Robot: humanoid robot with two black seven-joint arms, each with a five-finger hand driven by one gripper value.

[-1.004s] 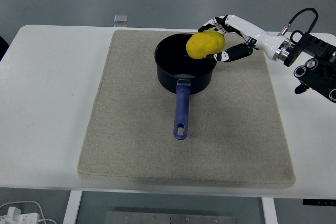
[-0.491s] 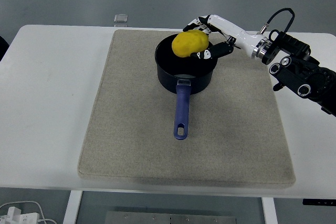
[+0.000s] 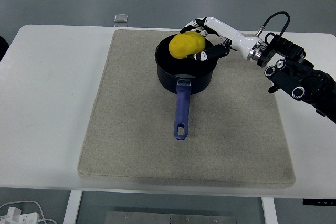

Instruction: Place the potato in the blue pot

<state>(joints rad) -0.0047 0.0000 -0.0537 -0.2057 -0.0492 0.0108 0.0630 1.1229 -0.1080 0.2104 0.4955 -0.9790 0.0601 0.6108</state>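
A yellow potato hangs over the mouth of the blue pot, held from the right by my right hand. Its white and black fingers are curled around the potato. The pot stands on the beige mat near its far edge, with its blue handle pointing toward me. My right arm comes in from the right edge. The left arm is out of view.
A small clear square object lies past the white table's far edge, just beyond the mat's far left corner. White cables show below the table at bottom left.
My right hand has carried the potato leftward from the pot's right rim to over its opening, and the arm has reached further in.
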